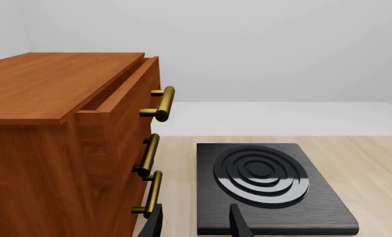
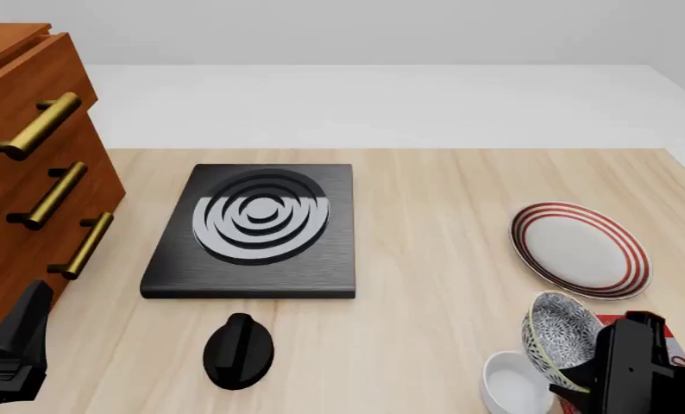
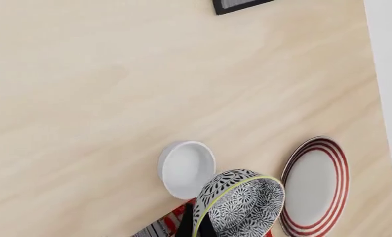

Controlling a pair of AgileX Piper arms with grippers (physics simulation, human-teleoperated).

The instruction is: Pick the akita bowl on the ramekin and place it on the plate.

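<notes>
**A:** Begin at the tool. What does the right gripper (image 3: 194, 222) hold?

**B:** Its dark fingers close on the rim of the akita bowl (image 3: 241, 206), one on each side of the wall. The bowl hangs tilted, its patterned inside turned partly sideways, lifted clear of the ramekin (image 3: 186, 169). In the front view the bowl (image 2: 562, 341) sits just above and beside the ramekin (image 2: 515, 384), with the right arm's black body low at the frame's edge.

**B:** The left gripper (image 1: 194, 222) has its fingers spread with nothing between them, pointed toward the black stove plate (image 1: 270, 185) and the wooden drawer cabinet (image 1: 64, 143), well apart from the work.

**A:** Where is the goal?

**B:** The plate (image 2: 581, 249), white with red rings, lies on the table (image 2: 435, 216) beyond the bowl, near but not touching it.

**A:** What can go wrong from here?

**B:** The grip is on a thin rim only, so the tilted bowl may pivot or slip during the carry. Released at this angle, it would probably land on its edge, roll, or come to rest half on the plate's raised rim. A low carry could clip the ramekin. How deep the fingers bite is not clear, since the wrist view cuts them off at the frame's edge.
</notes>
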